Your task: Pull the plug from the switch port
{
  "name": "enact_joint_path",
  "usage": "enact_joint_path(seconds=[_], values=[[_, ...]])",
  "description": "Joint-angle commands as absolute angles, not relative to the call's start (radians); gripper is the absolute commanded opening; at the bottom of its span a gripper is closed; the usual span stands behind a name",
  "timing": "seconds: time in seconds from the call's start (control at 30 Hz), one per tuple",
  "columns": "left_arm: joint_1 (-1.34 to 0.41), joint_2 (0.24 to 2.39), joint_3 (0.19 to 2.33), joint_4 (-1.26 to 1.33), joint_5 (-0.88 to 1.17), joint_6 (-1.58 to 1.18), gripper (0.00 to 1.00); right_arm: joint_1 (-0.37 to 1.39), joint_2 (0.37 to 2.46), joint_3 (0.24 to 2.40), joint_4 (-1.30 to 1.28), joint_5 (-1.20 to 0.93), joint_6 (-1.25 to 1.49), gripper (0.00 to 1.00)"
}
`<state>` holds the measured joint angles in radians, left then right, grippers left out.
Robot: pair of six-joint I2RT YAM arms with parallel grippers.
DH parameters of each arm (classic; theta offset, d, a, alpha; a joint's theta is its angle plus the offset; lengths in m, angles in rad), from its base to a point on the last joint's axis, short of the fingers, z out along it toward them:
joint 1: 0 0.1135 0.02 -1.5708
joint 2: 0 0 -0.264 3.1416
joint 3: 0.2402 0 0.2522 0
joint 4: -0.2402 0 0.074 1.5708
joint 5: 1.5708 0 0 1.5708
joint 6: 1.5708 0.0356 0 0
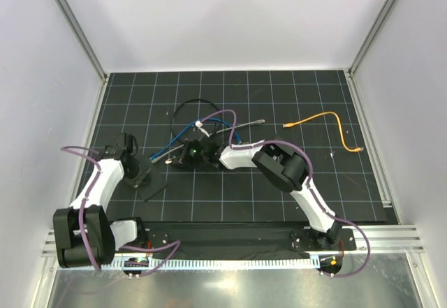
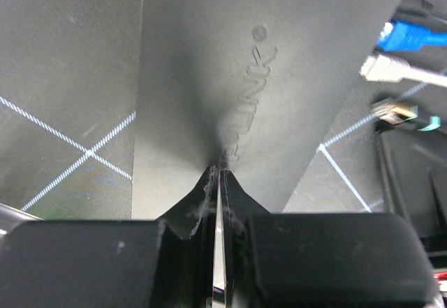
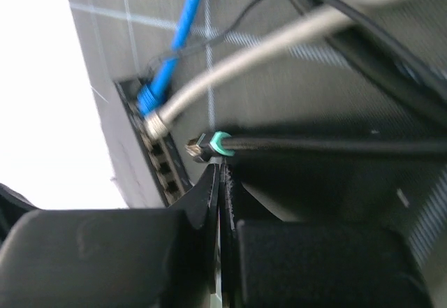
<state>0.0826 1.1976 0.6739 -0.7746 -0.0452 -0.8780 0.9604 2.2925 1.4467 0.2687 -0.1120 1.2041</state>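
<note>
Switch (image 2: 279,77): matt black casing, fine-grained, raised lettering. Bench mat (image 2: 70,77): black, finely woven look, white printed grid. Blue cable (image 3: 185,15) and grey cable (image 3: 293,42): smooth plastic jackets, slight sheen. Frame rails (image 1: 77,35): bare metal. Left claw (image 2: 218,179) and right claw (image 3: 220,182): matt black plastic.

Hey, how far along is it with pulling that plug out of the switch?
Looks done: the teal plug sits just clear of the switch port row; the blue plug and grey plug are seated. In hand: the left gripper, shut, rests on the switch top; the right gripper, shut, is right under the teal plug, grip unclear. Left: probably only carrying that plug away.
</note>
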Motion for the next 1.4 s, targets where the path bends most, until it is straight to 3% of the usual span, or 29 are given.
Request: enact_joint_path(seconds=[0.0,0.13,0.33,0.6,0.93,1.23,1.37], values=[[0.091,1.1,0.664,-0.741,-0.012,-0.848,0.08,0.966,2.181,1.407,0.184,-0.103,1.022,0.04],[0.089,0.978,0.658,-0.695,0.047,-0.833,0.13,0.966,2.119,1.414,0.092,-0.081,0.973,0.25],[0.09,0.904,0.722,-0.689,0.135,-0.778,0.21,0.966,2.123,1.466,0.006,-0.057,1.003,0.45],[0.089,0.965,0.825,-0.761,0.196,-0.689,0.28,0.966,2.2,1.621,-0.188,0.11,1.067,0.57],[0.083,0.944,0.819,-0.744,0.21,-0.661,0.29,0.959,2.257,1.684,-0.362,0.262,1.319,0.5],[0.078,0.876,0.801,-0.724,0.23,-0.663,0.31,0.956,2.336,1.851,-0.52,0.36,1.336,0.47],[0.078,0.874,0.801,-0.719,0.236,-0.66,0.32,0.957,2.353,1.858,-0.528,0.354,1.339,0.28]])
